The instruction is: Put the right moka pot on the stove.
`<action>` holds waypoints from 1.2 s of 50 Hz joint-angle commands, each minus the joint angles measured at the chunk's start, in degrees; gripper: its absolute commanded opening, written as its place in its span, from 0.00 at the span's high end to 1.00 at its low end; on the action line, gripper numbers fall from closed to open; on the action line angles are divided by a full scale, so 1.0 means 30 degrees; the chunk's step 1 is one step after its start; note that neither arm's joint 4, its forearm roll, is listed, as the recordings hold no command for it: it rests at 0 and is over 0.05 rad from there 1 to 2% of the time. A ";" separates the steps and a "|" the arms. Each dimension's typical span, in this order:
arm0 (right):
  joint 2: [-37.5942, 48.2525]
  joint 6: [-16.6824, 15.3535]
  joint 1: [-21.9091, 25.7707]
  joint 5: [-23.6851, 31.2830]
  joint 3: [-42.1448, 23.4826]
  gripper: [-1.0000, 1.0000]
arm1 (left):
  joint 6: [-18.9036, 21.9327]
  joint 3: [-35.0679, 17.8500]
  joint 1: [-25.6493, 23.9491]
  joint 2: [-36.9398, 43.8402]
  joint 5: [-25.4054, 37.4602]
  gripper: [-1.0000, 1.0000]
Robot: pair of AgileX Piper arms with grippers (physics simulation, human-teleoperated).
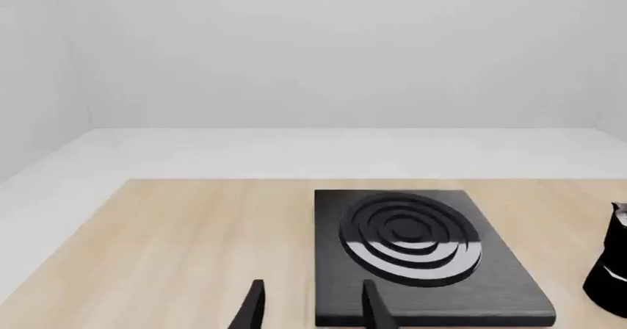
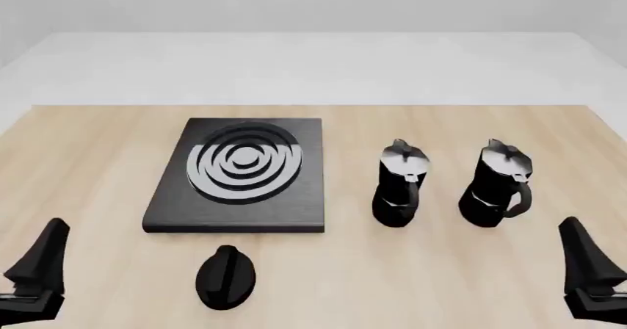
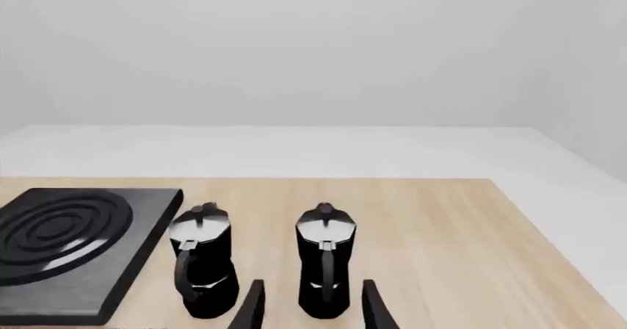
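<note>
The right moka pot [image 2: 498, 186] is black with a shiny grey lid and stands upright on the wooden table, right of a near-identical pot [image 2: 400, 186]. In the right wrist view the right moka pot [image 3: 325, 248] stands ahead of my right gripper [image 3: 311, 307], beyond the gap between its fingers. The stove [image 2: 240, 171], a flat black slab with silver rings, lies left of both pots. My right gripper [image 2: 588, 263] is open at the near right edge, apart from the pots. My left gripper [image 2: 41, 263] is open at the near left; its wrist view shows the stove [image 1: 421, 255] ahead.
A small black oval knob [image 2: 225, 276] lies on the table just in front of the stove. The other pot [image 3: 204, 266] stands between the stove [image 3: 69, 244] and the right pot. The table's far edge meets a white floor and walls.
</note>
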 commanded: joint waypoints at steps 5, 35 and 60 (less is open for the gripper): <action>0.1247 -0.0380 0.0327 -0.1386 0.0138 0.00 | 0.0002 -0.0019 -0.0003 0.0261 -0.0229 0.00; 0.9410 -0.1473 -0.0284 -0.6189 -0.0547 0.00 | 0.0002 -0.0004 -0.0004 0.0490 -0.0464 0.00; 1.5304 -0.1928 -0.0061 -1.0760 -0.0019 0.00 | -0.0001 -0.0004 0.0000 0.0482 -0.0460 0.00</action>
